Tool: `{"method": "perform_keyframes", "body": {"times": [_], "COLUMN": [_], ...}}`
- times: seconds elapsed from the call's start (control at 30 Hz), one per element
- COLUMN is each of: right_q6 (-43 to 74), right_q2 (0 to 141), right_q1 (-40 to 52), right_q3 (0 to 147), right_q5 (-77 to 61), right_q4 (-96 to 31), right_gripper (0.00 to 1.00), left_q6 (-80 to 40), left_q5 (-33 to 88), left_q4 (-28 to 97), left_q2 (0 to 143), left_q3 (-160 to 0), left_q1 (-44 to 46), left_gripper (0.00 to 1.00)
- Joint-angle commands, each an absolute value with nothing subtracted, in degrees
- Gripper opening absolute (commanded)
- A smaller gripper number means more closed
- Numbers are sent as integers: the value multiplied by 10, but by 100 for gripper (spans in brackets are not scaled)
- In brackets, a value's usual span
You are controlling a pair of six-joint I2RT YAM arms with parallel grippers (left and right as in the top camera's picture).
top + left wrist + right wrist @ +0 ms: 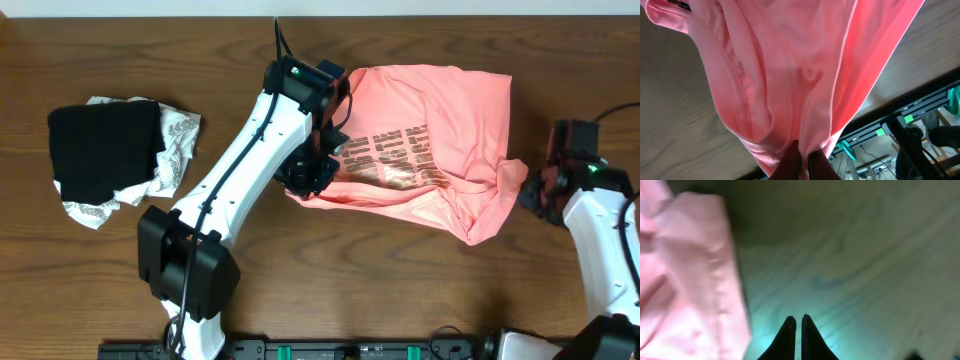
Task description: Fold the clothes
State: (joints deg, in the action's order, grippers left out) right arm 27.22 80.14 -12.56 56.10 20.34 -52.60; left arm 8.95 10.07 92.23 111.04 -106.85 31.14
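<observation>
Overhead view: left gripper (308, 176) pinches the pink T-shirt (440, 100) at its eight o'clock edge; right gripper (798, 318) closed on nothing, T-shirt at its nine o'clock

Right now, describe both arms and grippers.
White links, black joints on both. The left arm carries a black cable and a green wrist light; the right arm has a green light too. The left gripper and right gripper: black, tapered fingers.

Three textiles lie on one brown wooden bench (400, 285): one salmon-pink soft fabric T-shirt (450, 100) with brownish-gold lettering, one black folded garment (105, 145), one white cloth with grey pattern (180, 130). Two white robot arms (235, 165), one gripper each: left gripper (802, 150), right gripper (798, 317).
</observation>
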Motion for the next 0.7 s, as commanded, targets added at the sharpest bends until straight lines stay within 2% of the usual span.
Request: {"method": "perform_keyframes", "body": {"times": [0.0, 0.17, 0.3, 0.37, 0.57, 0.6, 0.67], "right_q6": [311, 236, 205, 203, 133, 117, 104], "right_q2": [801, 805, 826, 846, 913, 922, 936], "right_q1": [-136, -123, -111, -110, -110, -110, -110], "right_q3": [564, 560, 546, 545, 545, 545, 545], "right_q5": [197, 41, 4, 4, -20, -33, -44], "right_q4": [-520, -458, -390, -364, -270, -255, -235], "right_gripper": [8, 19, 34, 37, 55, 56, 59], "left_q6": [89, 89, 89, 89, 73, 67, 63], "left_q5": [93, 93, 93, 93, 94, 96, 129], "left_q4": [938, 935, 925, 918, 917, 913, 887], "left_q2": [1115, 1115, 1115, 1115, 1115, 1115, 1115], "left_q3": [-1071, -1071, -1071, -1071, -1071, -1071, -1071], "left_q1": [308, 307, 307, 307, 306, 306, 308], "left_gripper": [6, 6, 25, 26, 25, 30, 32]}}
